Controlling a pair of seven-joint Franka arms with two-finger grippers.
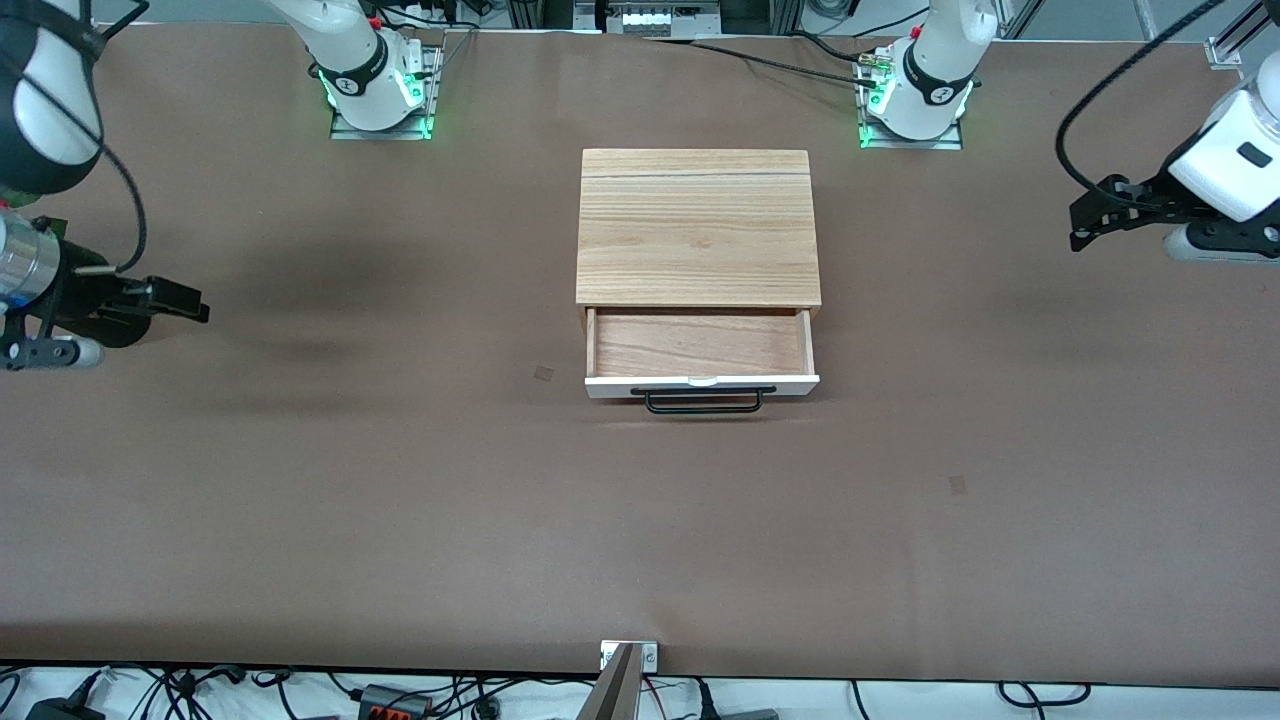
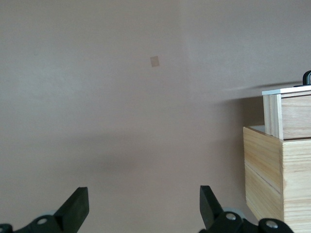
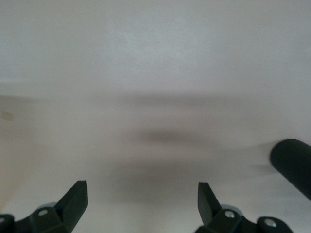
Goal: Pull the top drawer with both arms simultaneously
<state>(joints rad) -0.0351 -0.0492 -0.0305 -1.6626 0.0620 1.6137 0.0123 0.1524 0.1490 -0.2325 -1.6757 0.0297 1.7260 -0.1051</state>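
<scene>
Both grippers, left (image 1: 1085,225) and right (image 1: 185,300), hang open and empty over the table's ends. Drawer (image 1: 700,345) stands pulled out from the cabinet (image 1: 697,225) mid-table. Risk: uneven pulling could jam it.

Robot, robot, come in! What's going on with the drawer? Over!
Both end effectors, left and right, open, off at table ends. Top drawer pulled out, handle untouched. Nothing in the way.
</scene>
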